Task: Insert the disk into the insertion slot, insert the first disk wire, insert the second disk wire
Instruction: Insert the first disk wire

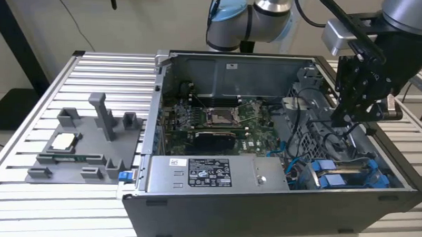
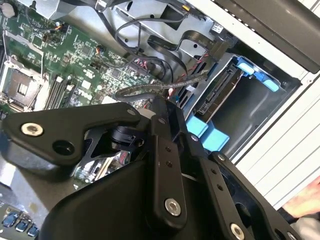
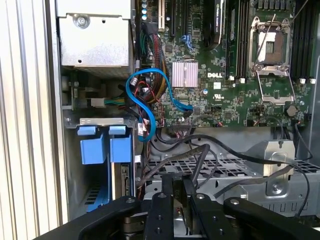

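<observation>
The disk (image 1: 350, 169) lies in the insertion slot (image 1: 314, 172) at the near right corner of the open computer case, with blue tabs on both sides. In the second wrist view the disk (image 2: 220, 97) shows its narrow connector edge between blue tabs (image 2: 205, 132). My gripper (image 1: 341, 122) hangs over the grey drive cage behind the slot. Its fingers stand close together on a black disk wire (image 2: 145, 90) that runs across the fingertips (image 2: 167, 102). In the first wrist view several black wires (image 3: 200, 157) lead down to the gripper (image 3: 179, 182), with the slot's blue tabs (image 3: 100, 145) off to one side.
A grey power-supply box (image 1: 216, 171) lies along the case's near wall beside the slot. The motherboard (image 1: 211, 118) fills the case floor. A blue data cable (image 3: 150, 100) loops near the slot. A grey fixture tray (image 1: 83, 145) sits on the slatted table at the exterior view's left.
</observation>
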Controlling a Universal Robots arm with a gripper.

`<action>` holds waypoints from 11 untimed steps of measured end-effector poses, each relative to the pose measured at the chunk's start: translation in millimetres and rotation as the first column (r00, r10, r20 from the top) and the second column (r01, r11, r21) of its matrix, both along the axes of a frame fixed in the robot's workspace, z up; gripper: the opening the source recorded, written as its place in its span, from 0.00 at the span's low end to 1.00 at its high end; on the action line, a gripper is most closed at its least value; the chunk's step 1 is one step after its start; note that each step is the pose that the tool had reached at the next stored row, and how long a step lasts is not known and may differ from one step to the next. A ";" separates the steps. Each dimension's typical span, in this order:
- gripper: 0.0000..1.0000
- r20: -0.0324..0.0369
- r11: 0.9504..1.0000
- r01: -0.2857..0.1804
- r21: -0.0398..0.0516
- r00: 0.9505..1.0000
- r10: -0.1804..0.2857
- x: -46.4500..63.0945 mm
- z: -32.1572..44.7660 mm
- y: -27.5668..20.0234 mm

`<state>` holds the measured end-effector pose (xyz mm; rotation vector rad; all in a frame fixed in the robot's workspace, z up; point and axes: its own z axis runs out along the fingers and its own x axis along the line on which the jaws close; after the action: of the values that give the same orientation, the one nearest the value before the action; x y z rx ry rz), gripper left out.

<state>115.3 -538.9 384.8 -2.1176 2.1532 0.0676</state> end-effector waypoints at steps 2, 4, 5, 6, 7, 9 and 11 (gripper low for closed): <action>0.20 0.000 1.000 0.000 -0.001 1.000 0.000 0.0 -0.7 0.0; 0.20 0.000 1.000 0.000 -0.001 1.000 0.000 0.0 -1.4 0.0; 0.20 0.000 1.000 0.000 -0.001 1.000 0.000 0.0 -1.9 0.0; 0.20 0.000 1.000 0.000 -0.001 1.000 0.000 0.0 -2.2 0.0; 0.20 0.000 1.000 0.000 -0.001 1.000 0.000 0.0 -2.7 0.0; 0.20 0.000 1.000 0.000 -0.001 1.000 0.000 0.0 -4.0 -0.1; 0.20 0.000 1.000 0.000 -0.002 1.000 0.000 0.0 -6.0 -0.4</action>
<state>115.3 -539.3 378.9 -2.1184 2.1539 0.0660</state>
